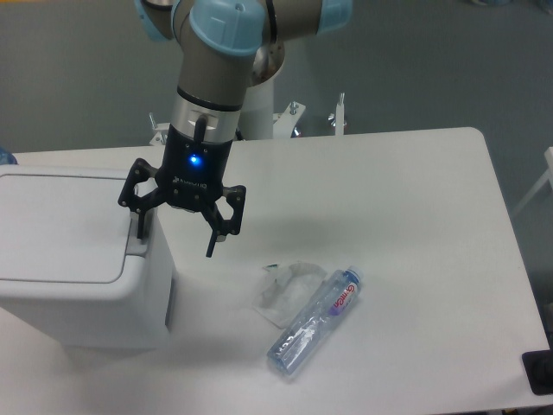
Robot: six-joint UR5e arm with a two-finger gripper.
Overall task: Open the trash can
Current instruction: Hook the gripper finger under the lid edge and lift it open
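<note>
The trash can [78,268] is a large boxy white bin at the left of the table, its flat white lid [60,226] down. A grey strip [138,245] runs along the lid's right edge. My gripper [175,235] hangs over the can's right edge, jaws spread wide and empty. The left finger [141,223] points down at the grey strip and looks to touch it or hover just above. The right finger [212,242] hangs in the air to the right of the can.
A clear plastic water bottle [315,322] with a blue cap lies on the white table [415,225] right of the can. A crumpled clear plastic wrapper [285,290] lies beside it. A black object [540,372] sits at the table's front right corner.
</note>
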